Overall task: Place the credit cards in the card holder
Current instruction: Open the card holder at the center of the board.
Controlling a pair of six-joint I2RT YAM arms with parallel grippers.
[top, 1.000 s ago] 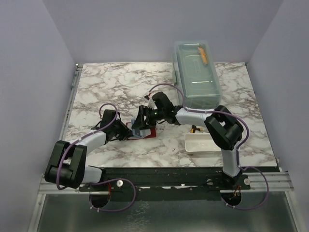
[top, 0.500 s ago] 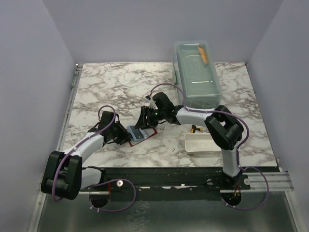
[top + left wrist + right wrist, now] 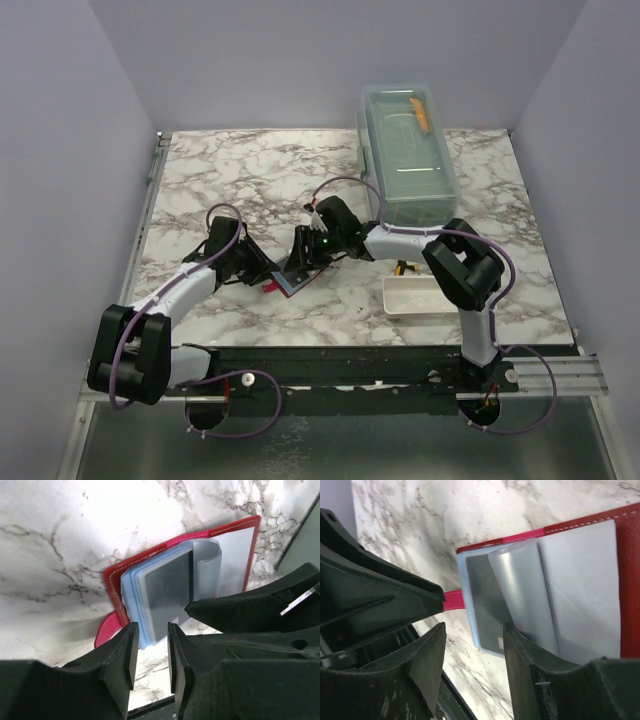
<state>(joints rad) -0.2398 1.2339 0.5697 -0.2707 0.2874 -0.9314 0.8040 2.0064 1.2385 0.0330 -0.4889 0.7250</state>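
The red card holder [image 3: 287, 284] lies open on the marble near the front edge, between both grippers. Its blue and clear sleeves [image 3: 132, 605] are fanned out, and a grey credit card [image 3: 167, 597] sits in the top sleeve. In the right wrist view the same card [image 3: 482, 597] shows beside a curled clear sleeve [image 3: 520, 590]. My left gripper [image 3: 150, 650] is open just short of the holder's near corner, with the blue sleeve's corner showing between its fingers. My right gripper [image 3: 470, 655] is open over the sleeves, one finger [image 3: 545, 680] resting against the curled sleeve.
A clear plastic box [image 3: 408, 150] with an orange item inside stands at the back right. A white tray [image 3: 415, 296] sits at the front right, a small yellow and black thing [image 3: 403, 268] just behind it. The table's front edge runs close below the holder.
The left gripper's jaws have parted and it has risen a little. The right gripper's jaws have narrowed somewhat. The holder has turned slightly.
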